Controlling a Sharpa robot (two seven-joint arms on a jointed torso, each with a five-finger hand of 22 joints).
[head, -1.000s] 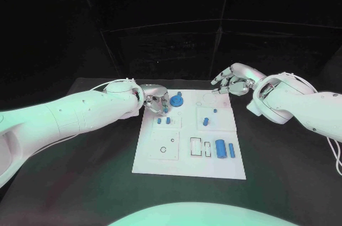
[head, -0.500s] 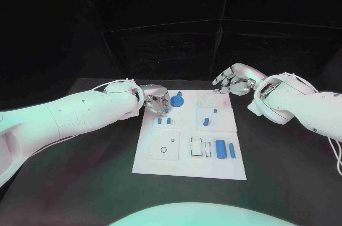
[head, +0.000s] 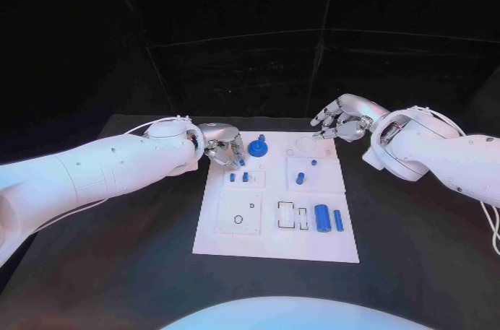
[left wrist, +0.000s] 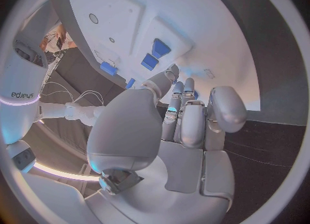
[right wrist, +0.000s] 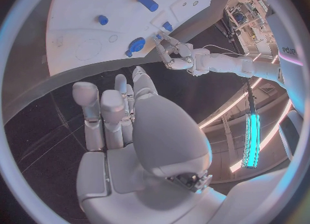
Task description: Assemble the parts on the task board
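head view has the left hand point(head: 222, 152) at the far left corner of the task board point(head: 273, 247), fingers pinching what looks like a small blue part point(head: 238, 159) just above the two short blue pegs point(head: 238, 177); i judge it is being carried to a seat there. best to keep the piece upright, line it over its hole and lower slowly without nudging the round blue knob point(head: 259, 149) beside it. right hand point(head: 342, 120) hovers off the board's far right edge above the worktop point(head: 125, 272), fingers spread and grasping nothing
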